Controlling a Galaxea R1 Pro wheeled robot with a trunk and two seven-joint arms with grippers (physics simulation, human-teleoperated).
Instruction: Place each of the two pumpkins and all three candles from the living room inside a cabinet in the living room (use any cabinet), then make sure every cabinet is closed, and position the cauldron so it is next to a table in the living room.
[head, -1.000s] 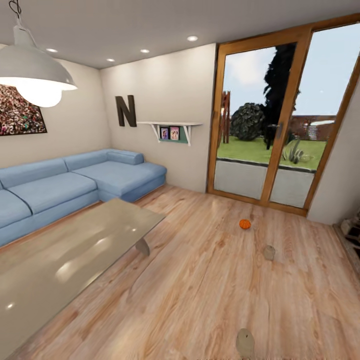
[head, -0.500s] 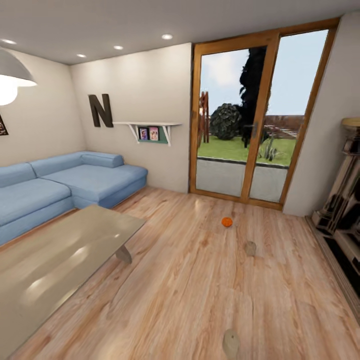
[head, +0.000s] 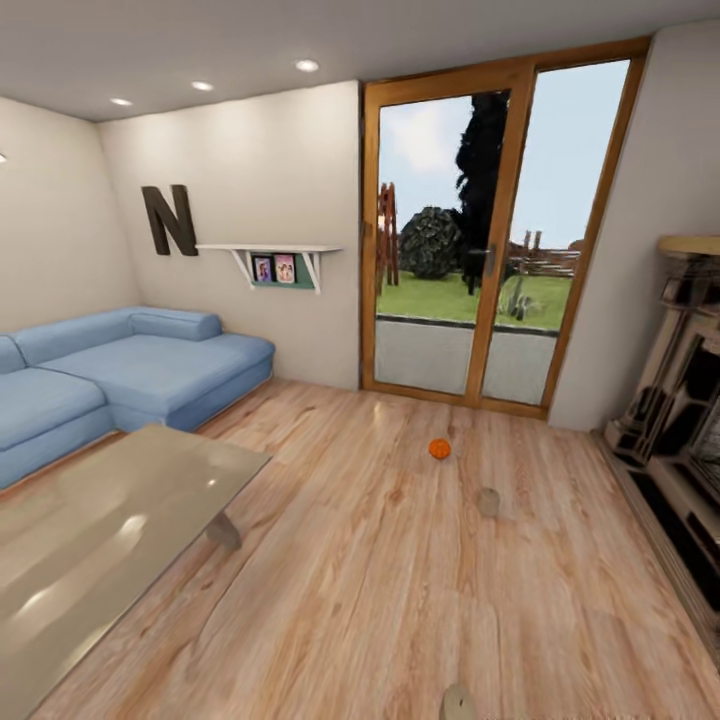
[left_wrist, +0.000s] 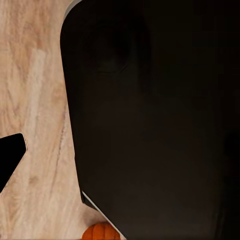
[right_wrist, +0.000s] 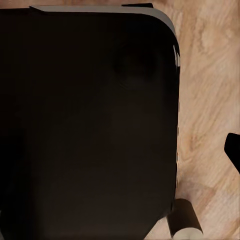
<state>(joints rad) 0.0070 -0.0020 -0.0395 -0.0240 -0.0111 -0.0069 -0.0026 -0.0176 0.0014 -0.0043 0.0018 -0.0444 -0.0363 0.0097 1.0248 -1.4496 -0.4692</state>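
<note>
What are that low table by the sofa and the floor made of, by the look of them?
The table top looks like smooth tinted glass or polished stone: it is glossy and mirrors bright light spots. The floor looks like light wood planks with a satin finish: grain streaks, knots and board seams show. Being a render, either is a guess.

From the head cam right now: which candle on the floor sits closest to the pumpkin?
The farther candle, just this side of the pumpkin near the glass door. The other candle lies at the picture's bottom edge, much farther from it.
</note>
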